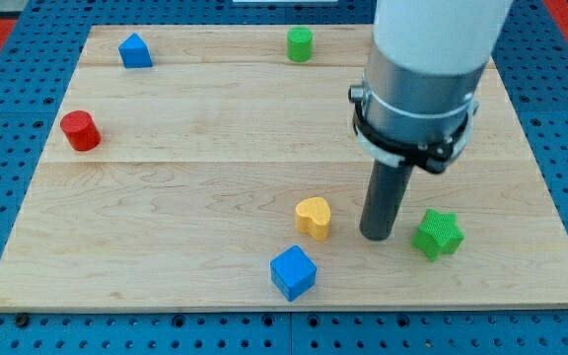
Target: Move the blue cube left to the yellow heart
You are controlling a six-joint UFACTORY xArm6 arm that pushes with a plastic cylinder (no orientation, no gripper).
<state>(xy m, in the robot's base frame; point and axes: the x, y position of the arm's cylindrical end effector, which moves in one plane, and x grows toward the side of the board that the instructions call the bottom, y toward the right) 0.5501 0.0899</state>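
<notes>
The blue cube [293, 272] sits near the view's bottom edge of the wooden board [215, 187], just below and slightly left of the yellow heart [314, 216]. The two are close but apart. My tip [377, 237] rests on the board to the right of the yellow heart, between it and a green star [437, 234]. It touches neither. The tip is up and to the right of the blue cube.
A red cylinder [81, 130] stands at the view's left. A blue triangular block [135, 50] is at the top left. A green cylinder [300, 44] is at the top middle. The arm's wide body [422, 79] hangs over the board's upper right.
</notes>
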